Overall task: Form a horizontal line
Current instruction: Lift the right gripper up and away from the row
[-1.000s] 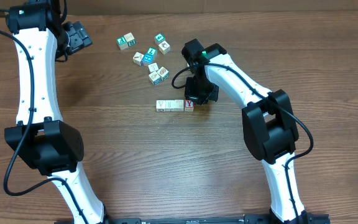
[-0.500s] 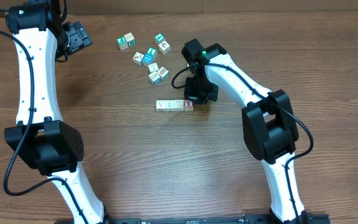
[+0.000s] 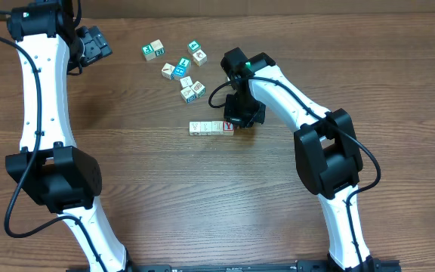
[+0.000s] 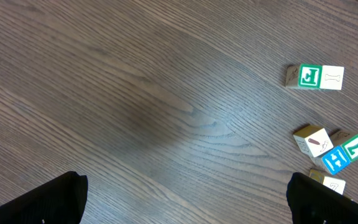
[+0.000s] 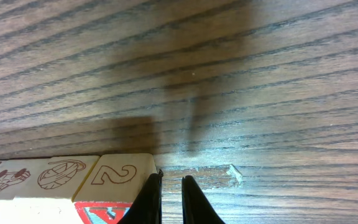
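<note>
Your right gripper (image 5: 171,199) sits low over the wooden table (image 3: 202,196), its fingers nearly together with only a slim gap and nothing between them. One finger stands right against the right end of the horizontal line (image 3: 212,128), a row of pale cubes touching one another near the table's middle. That end cube (image 5: 120,175) carries a 2 on top and red print on its near face. Your left gripper (image 3: 97,44) hovers at the far left, fingers spread wide, gripping nothing. Loose teal-and-white cubes (image 3: 181,66) lie scattered beyond the row.
</note>
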Action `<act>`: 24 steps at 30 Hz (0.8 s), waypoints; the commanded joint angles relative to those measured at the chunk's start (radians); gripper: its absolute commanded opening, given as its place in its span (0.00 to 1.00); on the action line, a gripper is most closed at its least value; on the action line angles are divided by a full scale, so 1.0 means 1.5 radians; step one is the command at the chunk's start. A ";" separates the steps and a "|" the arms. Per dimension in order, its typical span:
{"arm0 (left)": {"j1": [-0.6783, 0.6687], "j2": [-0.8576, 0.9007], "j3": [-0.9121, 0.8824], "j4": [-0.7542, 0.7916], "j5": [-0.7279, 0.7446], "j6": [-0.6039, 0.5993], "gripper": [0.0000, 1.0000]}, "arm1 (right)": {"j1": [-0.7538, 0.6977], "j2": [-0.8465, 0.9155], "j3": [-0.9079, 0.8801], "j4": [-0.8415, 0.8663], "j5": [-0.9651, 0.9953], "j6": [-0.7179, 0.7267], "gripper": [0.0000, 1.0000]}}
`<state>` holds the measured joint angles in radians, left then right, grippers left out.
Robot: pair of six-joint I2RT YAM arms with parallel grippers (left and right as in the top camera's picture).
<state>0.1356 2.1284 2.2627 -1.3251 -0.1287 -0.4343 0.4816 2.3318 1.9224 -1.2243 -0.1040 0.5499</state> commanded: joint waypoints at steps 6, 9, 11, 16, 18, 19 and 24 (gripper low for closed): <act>0.001 -0.006 0.009 -0.002 -0.006 0.013 1.00 | 0.005 0.001 0.006 0.000 0.023 0.000 0.10; 0.001 -0.006 0.009 -0.002 -0.006 0.013 0.99 | 0.003 0.001 0.006 0.000 0.057 0.000 0.10; 0.001 -0.006 0.009 -0.002 -0.006 0.013 0.99 | -0.002 0.001 0.006 0.005 0.089 0.000 0.10; 0.001 -0.006 0.009 -0.002 -0.006 0.013 0.99 | -0.023 0.001 0.006 0.052 0.129 -0.003 0.10; 0.001 -0.006 0.009 -0.002 -0.006 0.013 1.00 | -0.032 0.001 0.006 0.075 0.129 -0.006 0.10; 0.001 -0.006 0.009 -0.002 -0.006 0.013 1.00 | -0.035 0.001 0.006 0.084 0.129 -0.009 0.10; 0.001 -0.006 0.009 -0.002 -0.006 0.013 0.99 | -0.048 0.001 0.006 0.110 0.129 -0.054 0.41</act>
<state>0.1356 2.1284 2.2627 -1.3251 -0.1287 -0.4343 0.4236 2.3318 1.9224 -1.0706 0.0685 0.5186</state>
